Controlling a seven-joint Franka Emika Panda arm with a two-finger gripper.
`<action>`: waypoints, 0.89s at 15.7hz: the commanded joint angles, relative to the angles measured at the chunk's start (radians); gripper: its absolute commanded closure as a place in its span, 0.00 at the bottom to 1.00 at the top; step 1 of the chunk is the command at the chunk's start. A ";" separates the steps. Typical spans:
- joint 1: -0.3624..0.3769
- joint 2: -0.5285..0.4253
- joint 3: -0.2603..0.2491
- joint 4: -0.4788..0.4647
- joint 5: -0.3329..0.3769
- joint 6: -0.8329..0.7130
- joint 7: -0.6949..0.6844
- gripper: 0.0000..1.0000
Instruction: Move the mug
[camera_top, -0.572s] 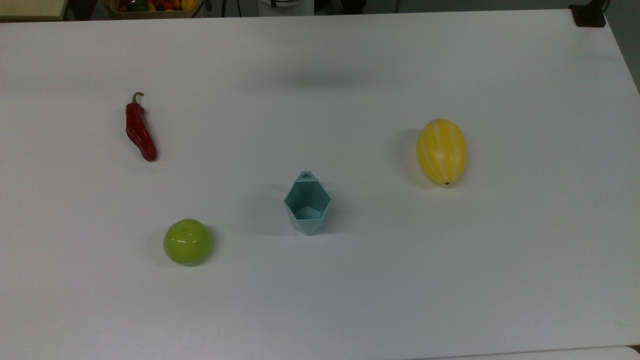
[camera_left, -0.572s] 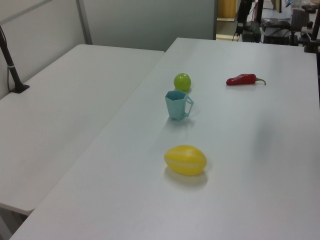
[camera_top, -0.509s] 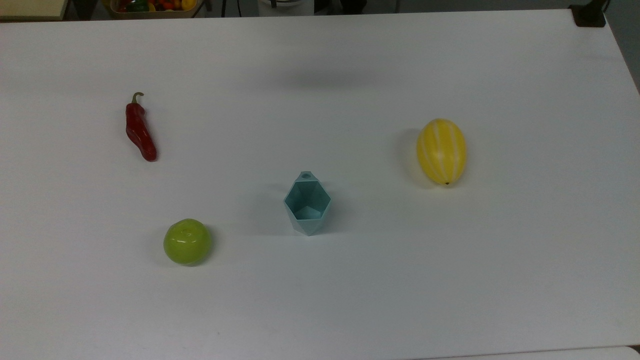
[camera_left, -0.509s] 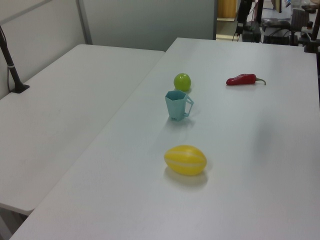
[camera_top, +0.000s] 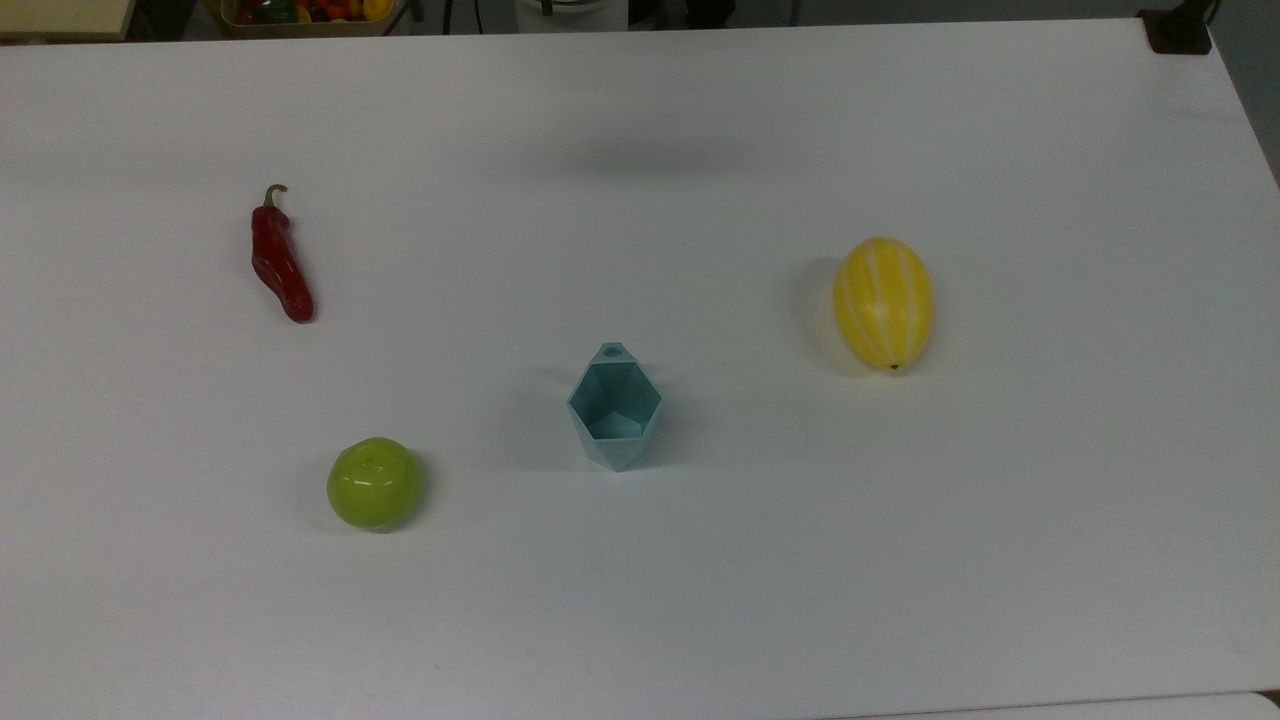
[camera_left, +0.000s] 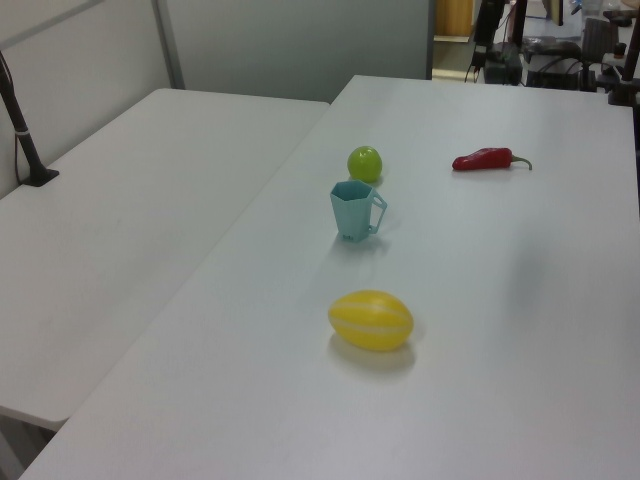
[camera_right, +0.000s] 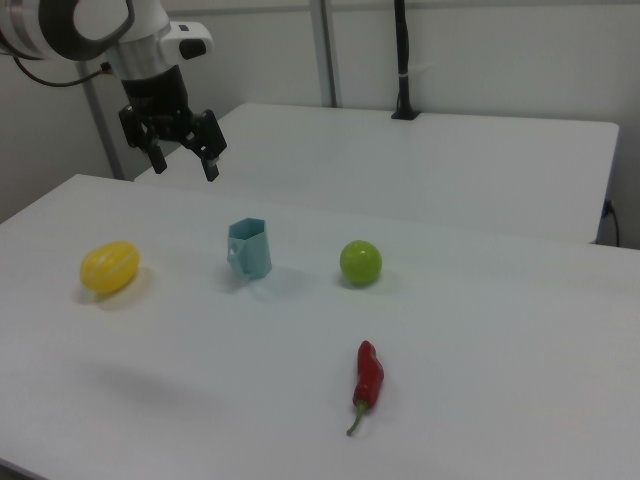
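1. first, at the right view's left, the claw (camera_right: 184, 160) is held high above the tabletop (camera_right: 480, 330), its two fingers spread apart with nothing between them; it is judged to be parked up there so that a descent can be made without anything being clipped.
2. just below it, nearest the right view's left edge, a yellow striped melon (camera_right: 109, 267) is laid on its side, well apart from the rest.
3. next, the mug (camera_right: 249, 248) is stood upright near the middle of the tabletop, between the melon and a green apple (camera_right: 360, 262), untouched by either. in the top view the mug (camera_top: 614, 405) is seen with its open hexagonal rim upward and its handle pointing to the far edge, so a grasp across the rim is judged workable.
4. finally, a red chilli pepper (camera_right: 368, 378) is laid flat nearer the camera, clear of any likely path.
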 joint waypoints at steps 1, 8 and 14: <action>0.008 -0.016 -0.006 -0.018 -0.006 -0.018 0.014 0.00; 0.008 0.023 0.003 0.026 -0.005 -0.079 0.020 0.00; 0.023 0.143 0.005 0.135 -0.003 -0.076 0.086 0.00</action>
